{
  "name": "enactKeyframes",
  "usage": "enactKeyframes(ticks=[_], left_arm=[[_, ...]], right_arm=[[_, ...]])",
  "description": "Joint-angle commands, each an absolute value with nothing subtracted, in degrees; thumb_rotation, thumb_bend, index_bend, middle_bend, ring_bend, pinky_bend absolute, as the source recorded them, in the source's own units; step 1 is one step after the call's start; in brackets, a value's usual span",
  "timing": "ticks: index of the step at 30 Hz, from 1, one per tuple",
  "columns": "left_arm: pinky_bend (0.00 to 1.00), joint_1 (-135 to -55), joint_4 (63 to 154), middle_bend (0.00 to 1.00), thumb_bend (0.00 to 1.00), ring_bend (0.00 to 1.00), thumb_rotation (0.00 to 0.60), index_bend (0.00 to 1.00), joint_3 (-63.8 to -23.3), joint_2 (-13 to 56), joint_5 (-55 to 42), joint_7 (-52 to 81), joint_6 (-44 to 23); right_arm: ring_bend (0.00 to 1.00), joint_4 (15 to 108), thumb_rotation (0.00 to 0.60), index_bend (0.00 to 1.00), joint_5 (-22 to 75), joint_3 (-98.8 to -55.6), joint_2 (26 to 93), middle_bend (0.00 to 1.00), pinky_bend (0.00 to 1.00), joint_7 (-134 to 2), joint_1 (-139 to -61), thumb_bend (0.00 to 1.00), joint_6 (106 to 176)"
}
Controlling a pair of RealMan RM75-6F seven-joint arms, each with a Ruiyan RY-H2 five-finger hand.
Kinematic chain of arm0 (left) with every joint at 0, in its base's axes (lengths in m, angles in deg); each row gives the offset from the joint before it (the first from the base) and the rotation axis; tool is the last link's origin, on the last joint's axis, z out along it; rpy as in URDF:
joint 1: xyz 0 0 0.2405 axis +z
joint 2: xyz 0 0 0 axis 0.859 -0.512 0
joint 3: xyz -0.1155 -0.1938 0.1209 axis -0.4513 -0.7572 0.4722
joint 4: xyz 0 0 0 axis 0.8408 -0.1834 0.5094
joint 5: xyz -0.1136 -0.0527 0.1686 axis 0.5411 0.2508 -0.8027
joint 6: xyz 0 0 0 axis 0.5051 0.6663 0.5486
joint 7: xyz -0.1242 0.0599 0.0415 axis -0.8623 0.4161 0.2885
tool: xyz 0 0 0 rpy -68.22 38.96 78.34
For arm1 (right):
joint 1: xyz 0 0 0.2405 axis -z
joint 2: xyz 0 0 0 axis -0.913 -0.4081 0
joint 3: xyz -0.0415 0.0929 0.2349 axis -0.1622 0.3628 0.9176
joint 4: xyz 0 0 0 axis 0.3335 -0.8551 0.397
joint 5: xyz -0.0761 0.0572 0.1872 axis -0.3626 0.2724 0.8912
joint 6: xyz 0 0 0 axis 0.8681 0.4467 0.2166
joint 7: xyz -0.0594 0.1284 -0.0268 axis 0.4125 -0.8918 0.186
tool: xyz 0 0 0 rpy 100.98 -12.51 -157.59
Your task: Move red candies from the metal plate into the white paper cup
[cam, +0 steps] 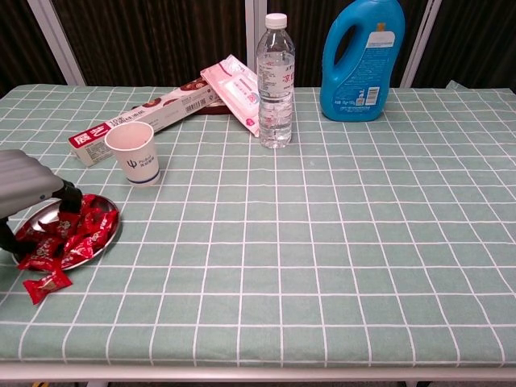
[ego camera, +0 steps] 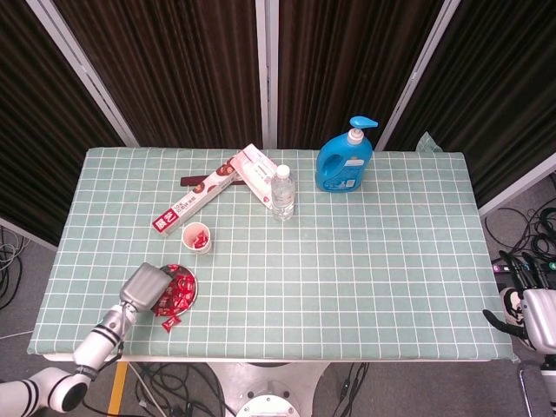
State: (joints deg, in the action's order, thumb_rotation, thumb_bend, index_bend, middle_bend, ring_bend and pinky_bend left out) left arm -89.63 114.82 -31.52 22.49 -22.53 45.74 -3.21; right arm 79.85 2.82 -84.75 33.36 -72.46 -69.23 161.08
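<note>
The metal plate (cam: 42,213) sits near the table's front left corner and holds several red candies (cam: 76,231). One red candy (cam: 46,284) lies on the cloth just in front of the plate (ego camera: 195,289); it shows as the loose candy (ego camera: 171,323) in the head view. My left hand (cam: 28,181) hovers over the plate's left half, its dark fingertips (cam: 69,199) down among the candies. A grip on any candy is hidden. The white paper cup (cam: 133,153) stands upright behind the plate, with something red inside the cup (ego camera: 197,236). My right hand (ego camera: 528,318) hangs off the table's right edge, holding nothing.
Behind the cup lie a long red-and-white box (cam: 145,113) and a pink packet (cam: 234,89). A clear water bottle (cam: 275,81) stands mid-table, with a blue detergent bottle (cam: 362,60) further back. The table's front edge runs close to the plate.
</note>
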Motion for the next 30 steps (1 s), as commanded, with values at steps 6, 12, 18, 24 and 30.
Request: enactKeyframes(ticks=[6, 12, 18, 24, 30], left_arm=[[1.0, -90.0, 112.1, 0.63, 0.29, 0.98, 0.6, 0.61, -31.4, 23.6, -24.6, 41.4, -2.5], [1.0, -90.3, 110.9, 0.69, 0.42, 0.98, 0.6, 0.66, -31.5, 24.0, -25.5, 38.0, -1.4], [1.0, -90.6, 110.6, 0.75, 0.52, 1.0, 0.6, 0.71, -31.7, 24.0, -26.5, 34.3, -1.1], [1.0, -90.7, 113.7, 0.76, 0.53, 1.0, 0.6, 0.73, -33.3, 21.4, -26.7, 30.5, -2.3], [1.0, -91.9, 117.9, 0.76, 0.53, 1.0, 0.6, 0.73, -36.9, 17.8, -26.2, 28.5, -4.2]], right_arm=[[0.01, 79.7, 0.6, 0.02, 2.9, -84.8, 33.4, 0.13, 0.29, -72.6, -69.2, 0.09, 161.1], [0.01, 79.8, 0.6, 0.02, 3.1, -84.8, 33.3, 0.13, 0.3, -72.5, -69.1, 0.09, 161.1], [0.01, 79.7, 0.6, 0.02, 3.0, -84.8, 33.3, 0.13, 0.3, -72.8, -69.0, 0.09, 161.2], [0.01, 79.5, 0.6, 0.02, 2.9, -84.8, 33.2, 0.13, 0.31, -73.1, -68.9, 0.09, 161.3], [0.01, 78.9, 0.6, 0.02, 2.8, -84.8, 33.4, 0.13, 0.31, -73.7, -68.8, 0.09, 161.4]])
